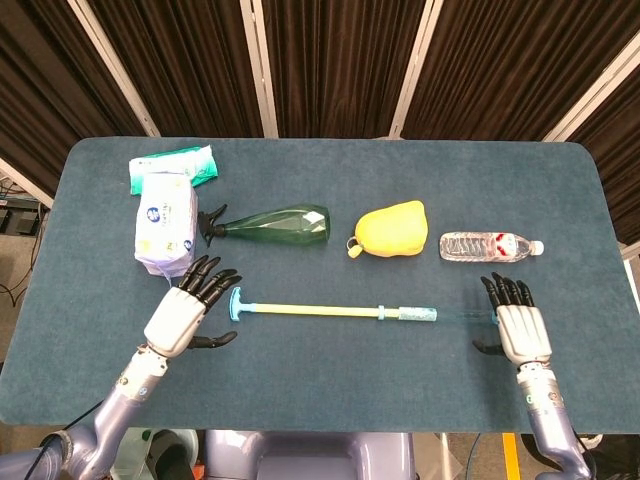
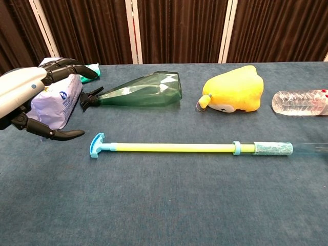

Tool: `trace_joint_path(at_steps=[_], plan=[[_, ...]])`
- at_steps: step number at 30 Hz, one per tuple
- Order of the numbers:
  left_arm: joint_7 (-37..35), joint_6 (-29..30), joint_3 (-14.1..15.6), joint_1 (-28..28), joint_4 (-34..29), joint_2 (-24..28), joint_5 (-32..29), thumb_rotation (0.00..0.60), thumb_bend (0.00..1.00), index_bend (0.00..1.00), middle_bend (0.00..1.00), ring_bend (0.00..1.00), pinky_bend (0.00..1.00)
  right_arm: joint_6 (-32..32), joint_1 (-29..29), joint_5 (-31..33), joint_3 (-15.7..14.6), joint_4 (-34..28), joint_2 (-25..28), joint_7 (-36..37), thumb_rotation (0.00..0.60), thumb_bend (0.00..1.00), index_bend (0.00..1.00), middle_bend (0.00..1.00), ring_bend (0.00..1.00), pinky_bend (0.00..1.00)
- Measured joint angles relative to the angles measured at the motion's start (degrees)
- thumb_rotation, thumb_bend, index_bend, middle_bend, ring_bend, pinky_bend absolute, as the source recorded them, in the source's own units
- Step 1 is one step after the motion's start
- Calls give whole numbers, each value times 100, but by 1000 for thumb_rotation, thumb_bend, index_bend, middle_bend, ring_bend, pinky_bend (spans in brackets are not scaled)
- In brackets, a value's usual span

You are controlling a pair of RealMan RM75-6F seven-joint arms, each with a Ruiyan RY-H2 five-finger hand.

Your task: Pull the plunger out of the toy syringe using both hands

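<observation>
The toy syringe lies flat on the blue table. Its yellow plunger rod point(image 1: 308, 311) point(image 2: 171, 148) is drawn far out, with a blue T-handle point(image 1: 235, 305) point(image 2: 96, 145) at the left end. The clear barrel point(image 1: 455, 316) point(image 2: 307, 148) reaches to the right, the teal piston point(image 2: 273, 148) still inside it. My left hand point(image 1: 183, 315) point(image 2: 31, 102) hovers open just left of the handle, holding nothing. My right hand point(image 1: 518, 327) is open beside the barrel's right end, seen only in the head view.
Behind the syringe lie a green spray bottle point(image 1: 272, 225) point(image 2: 138, 89), a yellow plush toy point(image 1: 391, 230) point(image 2: 233, 89) and a clear water bottle point(image 1: 490, 246) point(image 2: 300, 102). Two tissue packs point(image 1: 166, 220) point(image 2: 54, 100) sit at the back left.
</observation>
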Motion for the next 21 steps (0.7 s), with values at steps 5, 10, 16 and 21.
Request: trace_joint_path(at_steps=[5,10,16,21], plan=[[17,48,49,168,-244,392,-132,600,126,105,82,11,0,324,-101,-93,50,-153,212,44,600,114,27,0,0,0],[78,137,180,608,-763,1098,-605,600,114,18,31,5,0,892,-344,-122,165,-246,508,117,600,116,19,0,0,0],[556,13,330,1092,-1422,1951,-1747,600,90,0,11,2,0,1241,-671,151,332,-304,959,228,600,82,0,0,0,0],[1021,26,214,1436,-2041,2529,-2727,600,91,0,9,2,0,1284,-782,408,422,-438,1191,118,600,49,0,0,0,0]])
